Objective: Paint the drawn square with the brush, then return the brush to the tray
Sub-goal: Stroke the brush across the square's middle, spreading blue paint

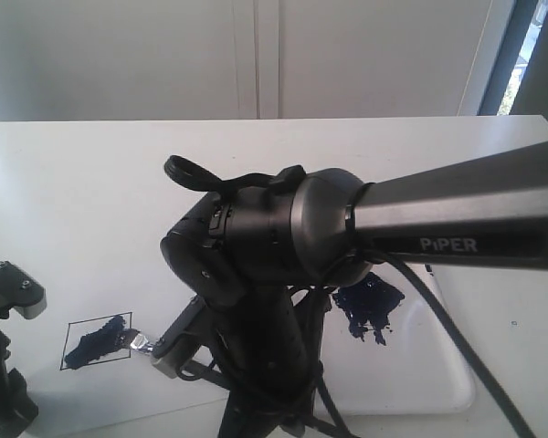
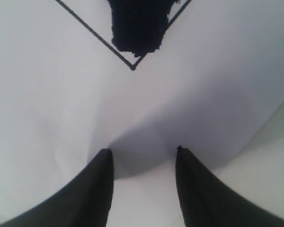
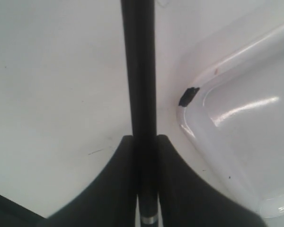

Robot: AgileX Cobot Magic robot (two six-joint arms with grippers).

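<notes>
The drawn square (image 1: 98,342) lies on white paper at the front left, its middle smeared dark blue. The brush (image 1: 142,342) shows its silver ferrule at the square's right edge, bristles on the paint. My right gripper (image 3: 145,138) is shut on the brush's black handle (image 3: 139,71); in the exterior view the right gripper (image 1: 164,354) sits well right of the square. My left gripper (image 2: 143,151) is open and empty, hovering over the paper near a corner of the square (image 2: 132,66). The white tray (image 1: 443,374) sits at the front right.
A dark blue paint blotch (image 1: 370,306) marks the tray's far part. The right arm (image 1: 283,237) fills the middle of the exterior view and hides the table behind it. The left arm (image 1: 5,365) stands at the far left edge. The tray rim (image 3: 194,132) lies close beside the held handle.
</notes>
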